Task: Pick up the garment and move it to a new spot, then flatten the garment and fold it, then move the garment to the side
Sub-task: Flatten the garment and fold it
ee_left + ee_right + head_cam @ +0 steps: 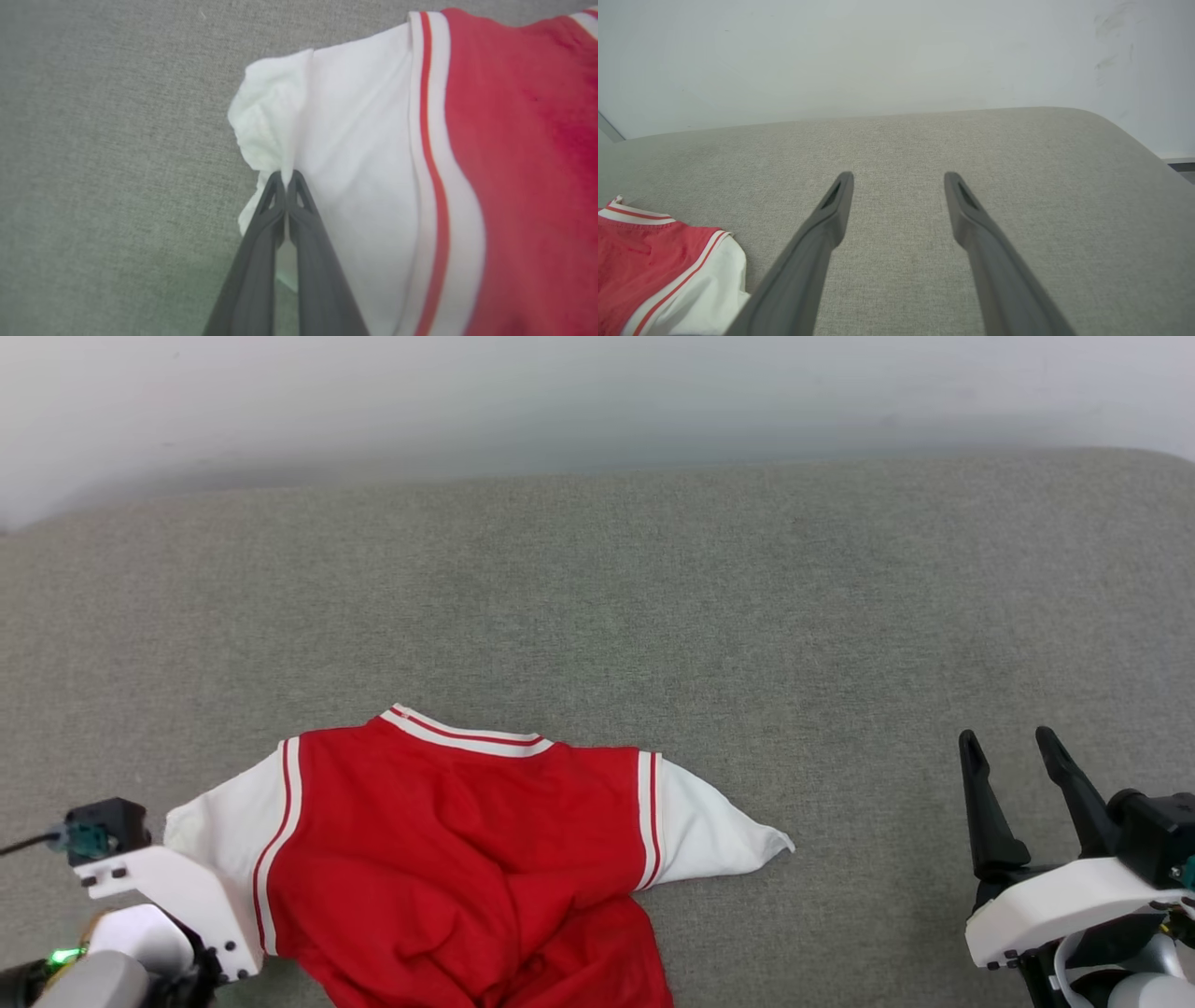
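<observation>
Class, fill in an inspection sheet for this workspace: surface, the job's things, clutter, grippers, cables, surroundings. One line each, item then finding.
Surface: grey woven fabric pad with a rounded far right corner.
Job's things: the garment, red with white sleeves, lies rumpled and unfolded at the near left, collar pointing away from the robot.
Clutter: nothing seen.
Grippers: left gripper shut on the bunched edge of the garment's white sleeve; right gripper open, apart from the garment, holding nothing.
Cables: a thin dark cable ends in a teal plug at the head view's lower left.
Surroundings: pale wall behind the pad.
</observation>
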### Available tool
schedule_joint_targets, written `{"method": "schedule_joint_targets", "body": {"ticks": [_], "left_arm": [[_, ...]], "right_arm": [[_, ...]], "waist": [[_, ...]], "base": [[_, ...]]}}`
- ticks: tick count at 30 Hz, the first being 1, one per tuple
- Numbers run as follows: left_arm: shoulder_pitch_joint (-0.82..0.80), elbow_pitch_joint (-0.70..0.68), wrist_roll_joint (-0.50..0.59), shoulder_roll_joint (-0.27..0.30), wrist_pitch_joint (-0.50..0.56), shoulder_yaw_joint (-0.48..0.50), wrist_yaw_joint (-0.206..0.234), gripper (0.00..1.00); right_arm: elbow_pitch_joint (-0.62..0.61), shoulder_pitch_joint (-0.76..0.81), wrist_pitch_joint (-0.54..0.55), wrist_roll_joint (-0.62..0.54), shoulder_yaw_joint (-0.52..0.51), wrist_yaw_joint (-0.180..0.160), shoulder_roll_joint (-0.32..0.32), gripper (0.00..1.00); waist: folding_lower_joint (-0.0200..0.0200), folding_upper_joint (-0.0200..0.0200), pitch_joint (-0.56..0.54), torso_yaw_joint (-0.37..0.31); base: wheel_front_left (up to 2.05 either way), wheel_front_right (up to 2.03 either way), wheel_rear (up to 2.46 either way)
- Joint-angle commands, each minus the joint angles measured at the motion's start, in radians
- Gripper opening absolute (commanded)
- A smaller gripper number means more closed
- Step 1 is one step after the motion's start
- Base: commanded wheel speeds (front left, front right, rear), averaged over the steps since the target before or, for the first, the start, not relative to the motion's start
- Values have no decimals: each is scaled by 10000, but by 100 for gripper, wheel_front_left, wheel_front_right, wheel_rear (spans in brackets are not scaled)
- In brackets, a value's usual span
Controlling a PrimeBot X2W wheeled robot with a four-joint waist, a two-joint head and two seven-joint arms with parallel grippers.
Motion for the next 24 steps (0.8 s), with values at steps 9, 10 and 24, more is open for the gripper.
{"method": "schedule_joint_targets", "body": {"ticks": [9, 10, 24], "left_arm": [[342, -873, 1036, -452, -2274, 21, 456, 100], [404, -1024, 1192, -489, -2534, 0, 506, 100], [1008, -3335, 2932, -1112, -5064, -706, 853, 100]], "right_arm": [[-144, 317, 247, -271, 1, -3, 13, 100], [-161, 401, 291, -278, 8, -3, 14, 100], [-512, 1137, 718, -312, 105, -3, 14, 100]], "waist": [[-1, 0, -866, 168], [-1, 0, -971, 178], [-1, 0, -1934, 390]], "base": [[0, 0, 0], [0, 0, 0], [0, 0, 0]]}}
